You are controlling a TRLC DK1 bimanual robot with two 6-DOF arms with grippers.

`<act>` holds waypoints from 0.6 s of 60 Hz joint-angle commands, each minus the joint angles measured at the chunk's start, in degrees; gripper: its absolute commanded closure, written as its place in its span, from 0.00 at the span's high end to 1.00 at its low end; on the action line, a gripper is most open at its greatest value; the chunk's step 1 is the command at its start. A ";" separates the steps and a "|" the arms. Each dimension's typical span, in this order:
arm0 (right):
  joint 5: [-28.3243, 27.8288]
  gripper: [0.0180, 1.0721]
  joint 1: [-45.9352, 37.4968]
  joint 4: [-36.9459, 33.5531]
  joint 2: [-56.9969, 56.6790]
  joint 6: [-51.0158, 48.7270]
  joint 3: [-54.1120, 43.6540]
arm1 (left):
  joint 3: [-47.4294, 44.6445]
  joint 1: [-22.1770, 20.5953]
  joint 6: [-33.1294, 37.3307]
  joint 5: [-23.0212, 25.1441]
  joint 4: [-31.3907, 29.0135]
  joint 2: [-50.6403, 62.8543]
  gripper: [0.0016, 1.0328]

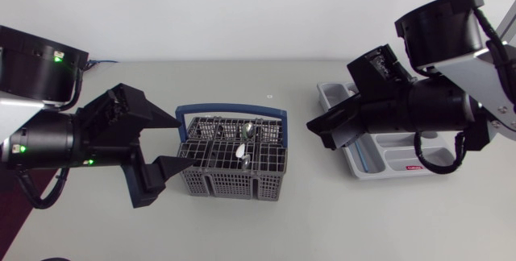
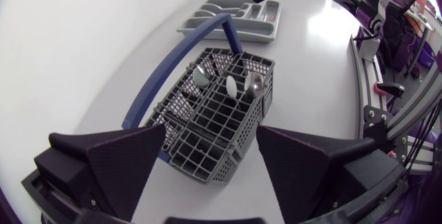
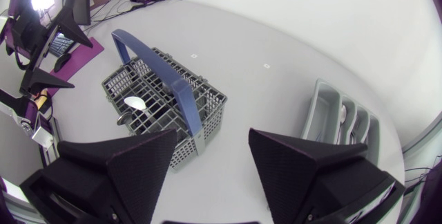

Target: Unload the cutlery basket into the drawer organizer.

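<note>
the grey lattice cutlery basket (image 1: pixel 234 176) looks like matt moulded plastic, its arched blue handle (image 1: pixel 230 110) smoother with a slight sheen. inside the basket the spoons (image 1: pixel 249 130) gleam like polished metal. apart from the basket, the pale grey drawer organizer (image 1: pixel 395 142) is smooth plastic.

A robotics lab: a plain pale desk (image 1: pixel 322 221) flanked by a robot's left arm (image 1: pixel 56 144) and right arm (image 1: pixel 427 104).
</note>
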 commanded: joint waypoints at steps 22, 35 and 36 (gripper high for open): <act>-0.38 0.72 0.16 -0.68 -1.30 -0.79 -4.46 | 3.63 -10.24 -10.04 -11.03 6.39 11.78 0.90; -1.52 0.72 -1.69 -0.68 -1.91 -1.67 -5.25 | 7.15 -15.42 -12.24 -18.50 7.79 16.26 0.83; -1.61 0.72 -1.78 -0.68 -2.00 -1.76 -5.34 | 7.41 -15.69 -12.41 -19.03 7.88 16.61 0.83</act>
